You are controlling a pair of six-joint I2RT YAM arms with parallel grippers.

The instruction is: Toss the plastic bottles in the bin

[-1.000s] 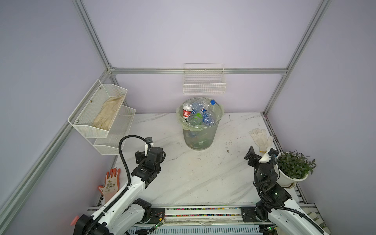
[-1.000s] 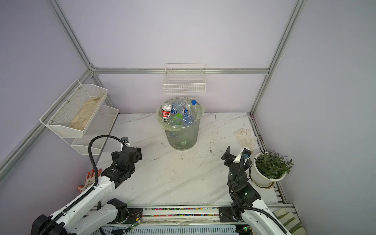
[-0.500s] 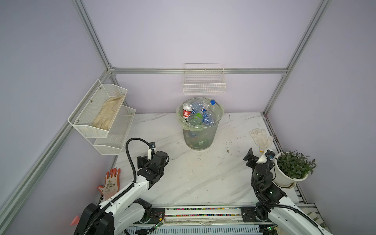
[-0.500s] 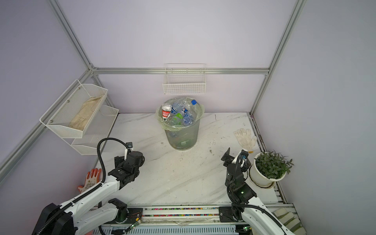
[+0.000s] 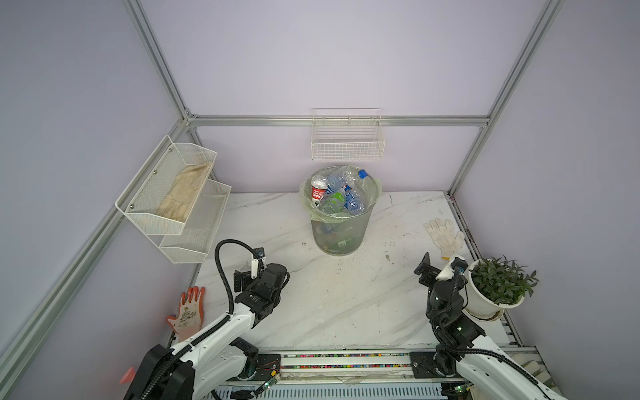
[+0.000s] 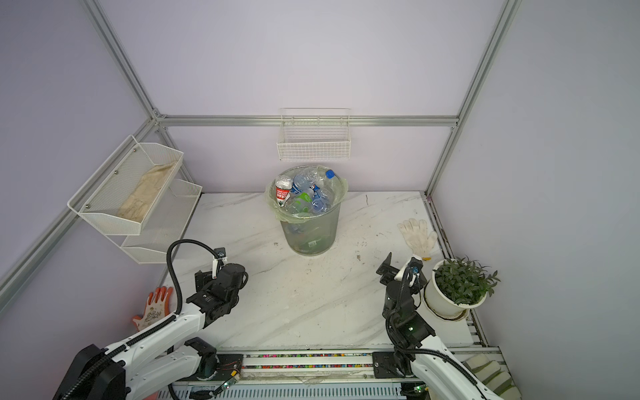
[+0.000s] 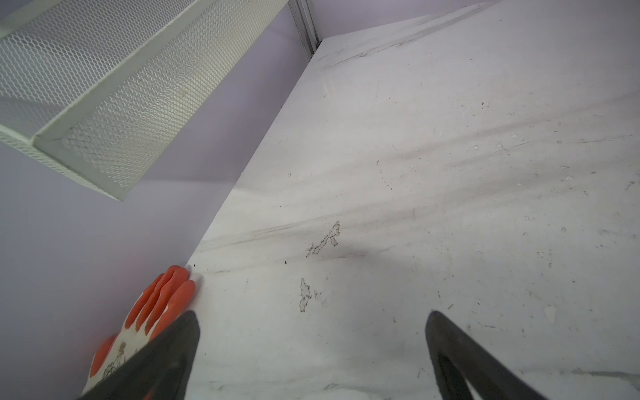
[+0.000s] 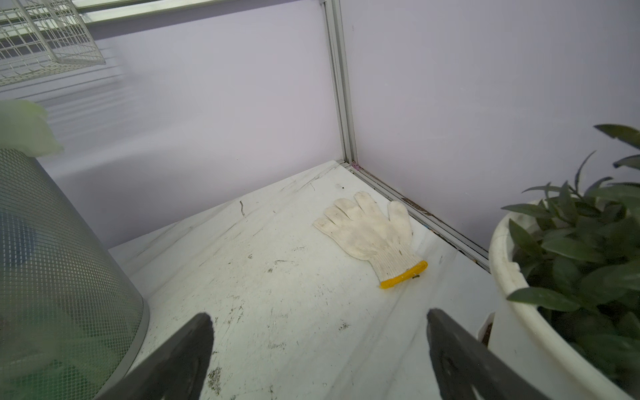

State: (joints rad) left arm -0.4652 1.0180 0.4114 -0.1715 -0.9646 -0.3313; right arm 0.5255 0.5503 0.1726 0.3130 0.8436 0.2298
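The orange glove (image 5: 188, 310) lies at the left edge of the tabletop (image 5: 329, 311), against the wall. Beside it, the left gripper (image 7: 311, 317) is over bare tabletop with its jaws spread wide, holding nothing. The bin (image 5: 341, 239) stands upright at the rear centre, below a white wire basket (image 5: 347, 145) on the back wall. The plastic bottles (image 5: 337, 194) in view lie inside the bin, piled up to its rim. The right gripper (image 8: 318, 317) is spread wide and empty. A white glove (image 5: 445, 237) lies flat beyond it. The potted plant (image 5: 498, 287) stands just beside the right gripper, at the right wall.
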